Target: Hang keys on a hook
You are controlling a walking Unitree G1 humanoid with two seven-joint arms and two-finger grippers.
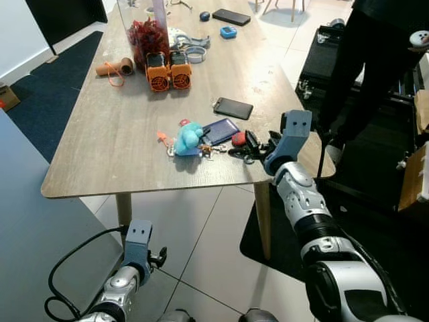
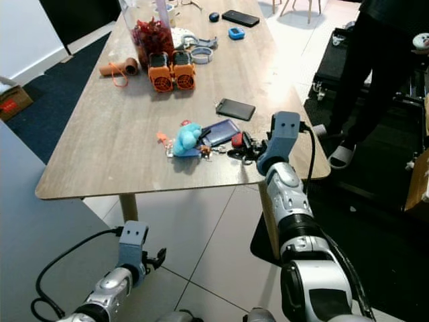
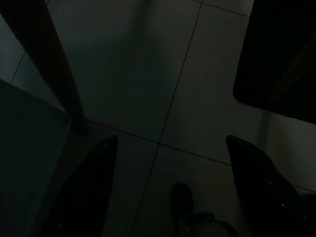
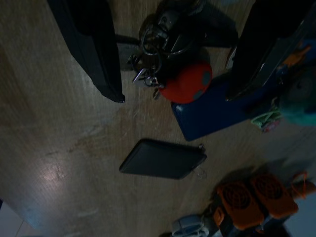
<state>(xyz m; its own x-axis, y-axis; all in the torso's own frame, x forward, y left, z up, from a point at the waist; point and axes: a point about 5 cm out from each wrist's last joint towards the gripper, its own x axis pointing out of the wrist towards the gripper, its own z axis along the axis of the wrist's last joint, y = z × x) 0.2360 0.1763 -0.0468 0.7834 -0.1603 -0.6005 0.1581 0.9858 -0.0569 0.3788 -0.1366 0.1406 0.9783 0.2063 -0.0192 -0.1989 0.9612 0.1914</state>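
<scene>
A bunch of keys (image 4: 157,45) with metal rings, a black fob and a red ball (image 4: 187,83) lies near the right edge of the wooden table (image 1: 120,147). My right gripper (image 1: 259,148) hovers low over the bunch, open. Its two black fingers (image 4: 94,49) stand on either side of the rings and the red ball without touching them. My left gripper (image 1: 158,257) hangs below the table's front edge over the tiled floor, and its fingers (image 3: 89,187) are spread apart, open and empty.
Just left of the keys lie a dark blue wallet (image 1: 220,130) and a light blue plush toy (image 1: 188,138). A black phone (image 1: 233,107) lies behind them, with two orange devices (image 1: 168,71) farther back. A person in black (image 1: 375,60) stands right of the table.
</scene>
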